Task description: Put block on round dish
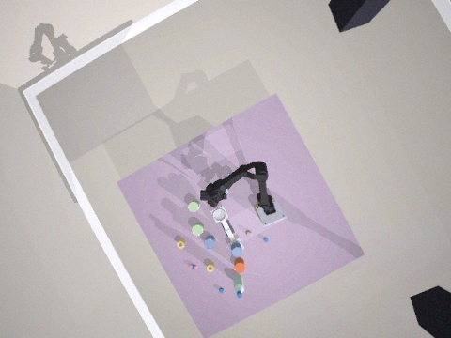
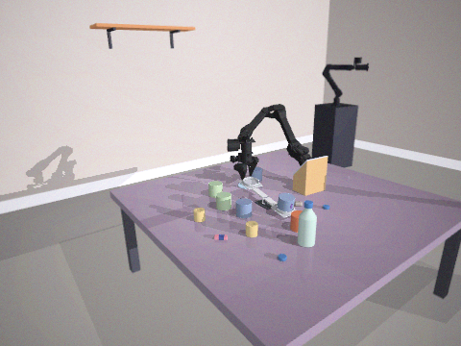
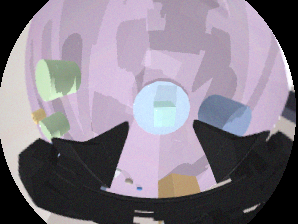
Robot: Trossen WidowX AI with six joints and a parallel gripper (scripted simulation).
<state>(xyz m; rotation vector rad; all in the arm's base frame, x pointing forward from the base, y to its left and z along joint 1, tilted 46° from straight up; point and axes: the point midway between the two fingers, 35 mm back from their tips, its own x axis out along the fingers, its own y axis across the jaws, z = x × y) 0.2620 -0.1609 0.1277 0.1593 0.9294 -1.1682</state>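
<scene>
Block [image 3: 164, 115], a small mint-green piece, sits on the pale blue round dish [image 3: 144, 109], within its rim in the wrist view. Its visible faces look nearly as wide as they are tall, so no long axis stands out; the side edges run up and down that view, roughly in line with the gap between the fingers, and the edge between two faces runs across it. The gripper [image 1: 213, 204] [image 2: 247, 176] [image 3: 161, 123] is open, its two dark fingers spread well apart with nothing held between them, and the block shows beyond the gap, apart from both tips. The black arm [image 1: 241, 171] [image 2: 278, 110] rises from its pale base plate [image 1: 278, 219], bends over at a high elbow and slopes down to the wrist, where the gripper points down toward the table [image 1: 301, 211] [image 2: 365, 231]. In the exterior view the fingers hang near the cupless end of the white balance [image 1: 226, 228] [image 2: 259, 192]. A blue cup [image 1: 237, 249] [image 2: 286, 202] stands upright on the balance's other end. Another blue cup [image 2: 257, 174] [image 3: 225, 115] is on the table near the dish, to its right in the wrist view, and is clear of the block. No cup stands above the dish.
</scene>
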